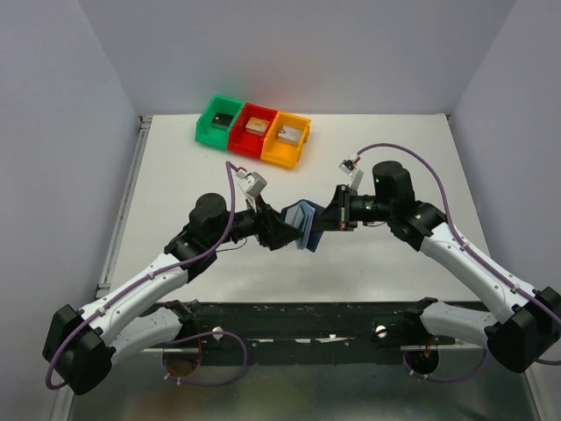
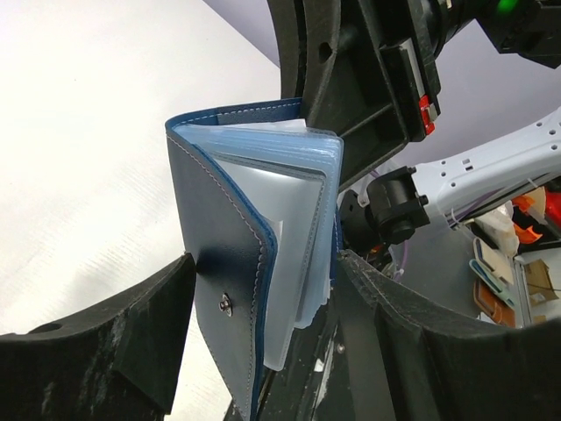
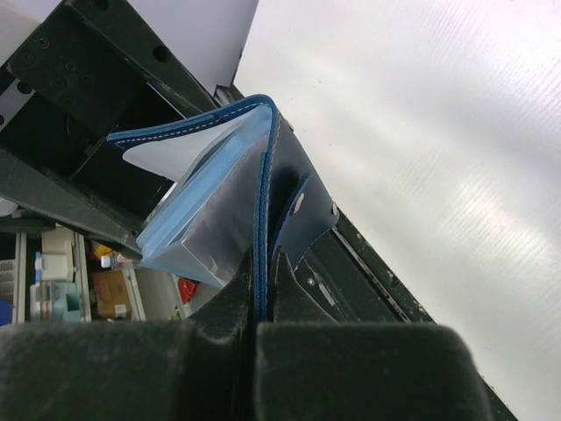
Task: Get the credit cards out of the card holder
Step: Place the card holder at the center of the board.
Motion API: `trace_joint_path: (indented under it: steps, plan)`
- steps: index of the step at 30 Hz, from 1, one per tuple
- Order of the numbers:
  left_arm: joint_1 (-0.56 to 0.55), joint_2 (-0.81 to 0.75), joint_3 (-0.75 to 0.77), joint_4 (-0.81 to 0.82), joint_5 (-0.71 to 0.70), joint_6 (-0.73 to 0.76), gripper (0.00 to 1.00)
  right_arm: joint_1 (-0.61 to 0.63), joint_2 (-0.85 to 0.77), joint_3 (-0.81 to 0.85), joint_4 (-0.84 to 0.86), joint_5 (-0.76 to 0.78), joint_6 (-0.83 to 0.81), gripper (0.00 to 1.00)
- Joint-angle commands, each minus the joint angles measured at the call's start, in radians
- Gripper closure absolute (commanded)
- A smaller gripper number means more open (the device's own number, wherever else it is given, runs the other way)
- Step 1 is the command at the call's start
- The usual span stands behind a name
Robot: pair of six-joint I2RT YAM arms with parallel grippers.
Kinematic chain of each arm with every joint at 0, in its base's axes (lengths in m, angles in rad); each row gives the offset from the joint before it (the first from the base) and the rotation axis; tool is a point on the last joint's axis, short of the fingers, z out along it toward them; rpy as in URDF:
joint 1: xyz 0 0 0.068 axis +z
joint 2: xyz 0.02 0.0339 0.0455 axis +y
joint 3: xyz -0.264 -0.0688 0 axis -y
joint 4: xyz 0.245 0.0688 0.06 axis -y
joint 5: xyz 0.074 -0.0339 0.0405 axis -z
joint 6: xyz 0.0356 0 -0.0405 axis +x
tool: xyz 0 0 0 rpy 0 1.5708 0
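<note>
Card holder (image 2: 210, 254), pale sleeve pages (image 2: 298, 237) inside

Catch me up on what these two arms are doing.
The navy card holder is held upright and open between the two hands. The right hand is pinched shut on one cover. The left hand has its fingers straddling the fanned sleeve pages, grip unclear. No credit card is visibly out yet.

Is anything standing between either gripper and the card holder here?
Nothing visible does. The right gripper is shut on the navy cover of the card holder, and the left gripper straddles its fanned sleeve pages, with no other object between them.
</note>
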Motion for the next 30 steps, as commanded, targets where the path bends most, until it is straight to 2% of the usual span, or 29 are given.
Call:
trace_joint_path:
  steps: [1,14,22,30]
  plan:
    - [-0.01,0.008,0.001,0.02,-0.011,-0.001,0.29,0.008,-0.025,-0.009,0.009,-0.021,-0.007,1.0]
    - [-0.021,0.019,0.008,0.013,-0.021,0.002,0.27,0.008,-0.031,-0.006,-0.005,-0.014,-0.014,1.0]
    - [-0.023,0.003,0.004,0.005,-0.028,0.013,0.37,0.008,-0.031,-0.009,-0.006,-0.011,-0.019,1.0]
    - [-0.021,-0.018,-0.006,-0.001,-0.035,0.019,0.55,0.008,-0.037,-0.016,-0.006,-0.009,-0.021,1.0]
